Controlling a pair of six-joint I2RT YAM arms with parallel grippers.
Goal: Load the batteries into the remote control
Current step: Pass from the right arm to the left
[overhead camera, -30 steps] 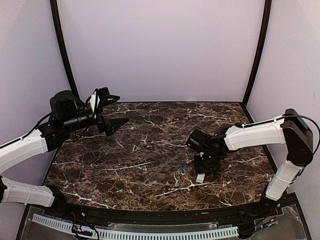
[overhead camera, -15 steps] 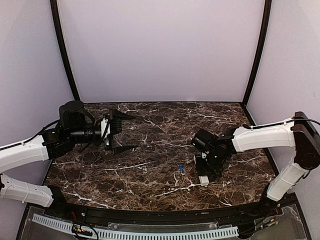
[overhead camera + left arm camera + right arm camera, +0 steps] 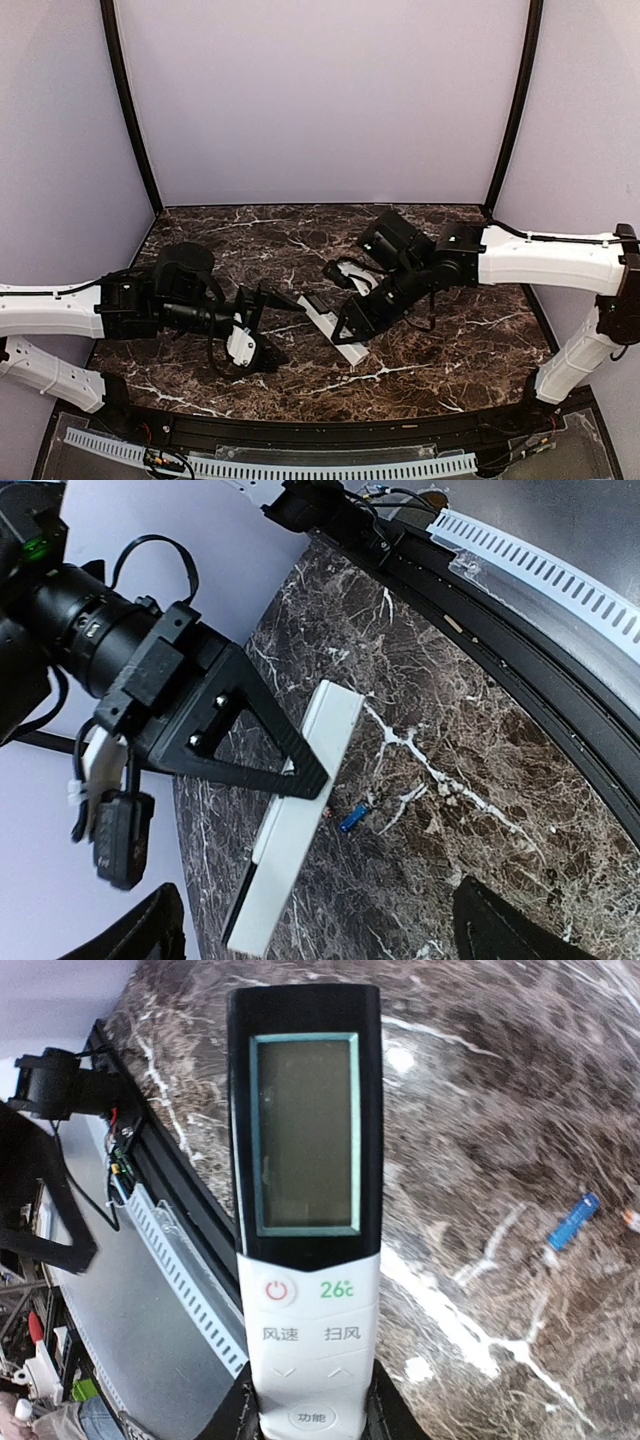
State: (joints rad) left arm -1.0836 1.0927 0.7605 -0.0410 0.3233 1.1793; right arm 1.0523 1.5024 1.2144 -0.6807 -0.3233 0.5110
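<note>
The right gripper had its jaws clenched on the remote control, pinching the white end from both long sides; in the right wrist view the two fingers showed at either edge of the white part, just below the buttons; the remote control faced that camera, its black section with a dark, teal-framed screen farthest from the grip, a red power button and green figures on the white part beneath; it was carried tilted and appeared to be lifted off the dark marbled surface; from the left wrist view the remote control showed as a plain white bar crossed by one black triangular finger of the right gripper; one blue battery lay flat on the surface just beside the remote control's long edge, not touching it; the right wrist view put the same battery off to the right of the remote control's middle; in the top view it could not be made out; the left gripper hung just left of the remote control's black end, its jaws released and spread wide, pointing toward the remote control and grasping nothing.
</note>
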